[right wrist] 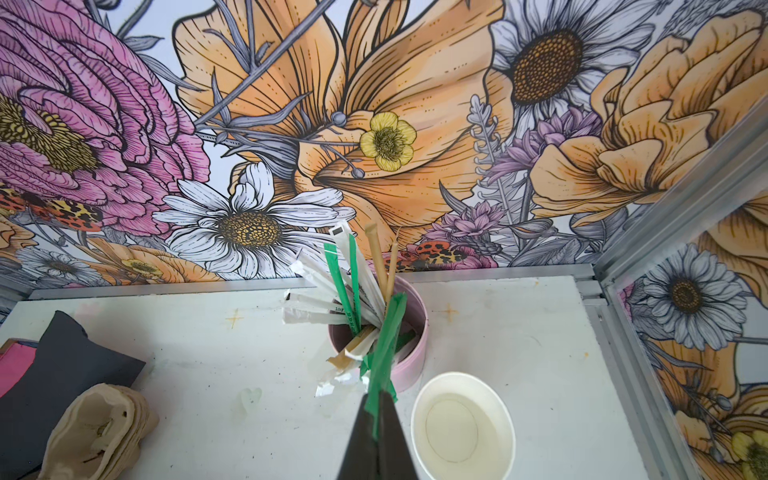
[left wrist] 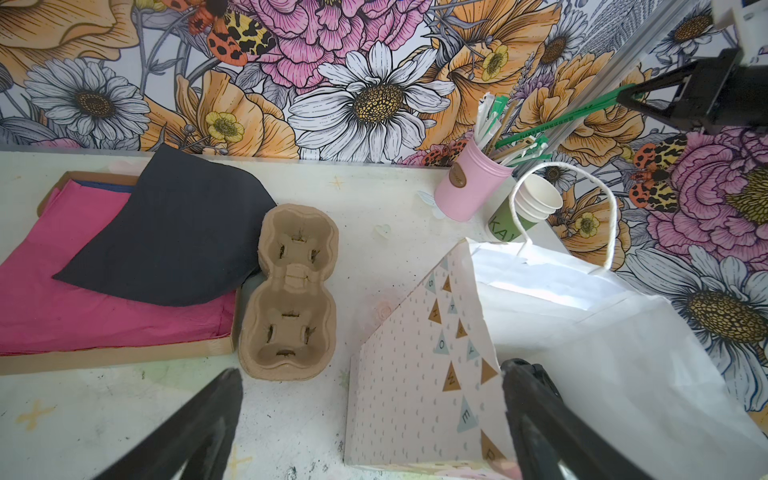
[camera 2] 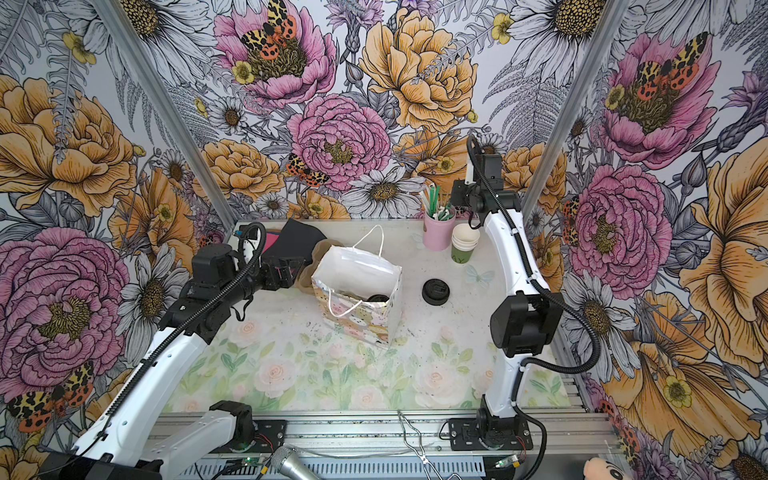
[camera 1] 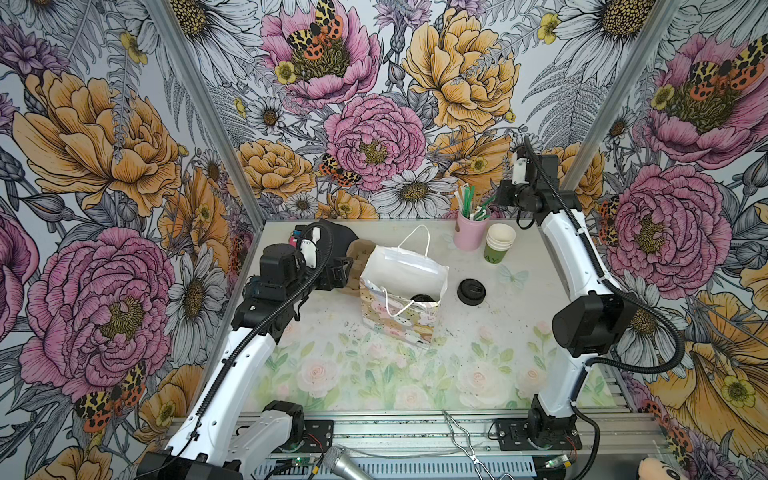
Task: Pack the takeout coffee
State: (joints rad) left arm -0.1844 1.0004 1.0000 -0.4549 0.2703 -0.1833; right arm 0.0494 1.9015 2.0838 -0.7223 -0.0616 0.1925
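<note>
Flowered wallpaper rings a pale table (camera 1: 365, 374); a patterned gift bag (camera 1: 399, 328) stands open at its middle; the takeout coffee (camera 1: 422, 298) sits inside the bag, only its black lid showing; the left gripper (left wrist: 372, 370) gapes wide at the bag's side; the right gripper (right wrist: 376, 401) is clamped on a green straw (right wrist: 388, 328) above the pink cup (right wrist: 409, 376).

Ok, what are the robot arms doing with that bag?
They're packing a coffee to go. The coffee seems to sit in the bag already; only its black lid shows. The right gripper is shut on a green straw above the pink cup of straws. The left gripper is open by the bag's side, holding nothing.
</note>
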